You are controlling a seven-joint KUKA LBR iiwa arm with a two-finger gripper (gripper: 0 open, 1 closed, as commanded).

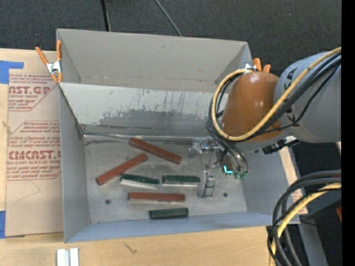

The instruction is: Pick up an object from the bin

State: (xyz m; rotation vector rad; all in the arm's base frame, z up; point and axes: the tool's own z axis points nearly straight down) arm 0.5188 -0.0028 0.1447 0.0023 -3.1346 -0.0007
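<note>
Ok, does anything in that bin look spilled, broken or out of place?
Nothing stands out. The red-brown bars and dark green bars lie flat on the floor of the bin, loosely scattered at different angles, none visibly broken. The gripper hangs low by the right end of one green bar.
</note>
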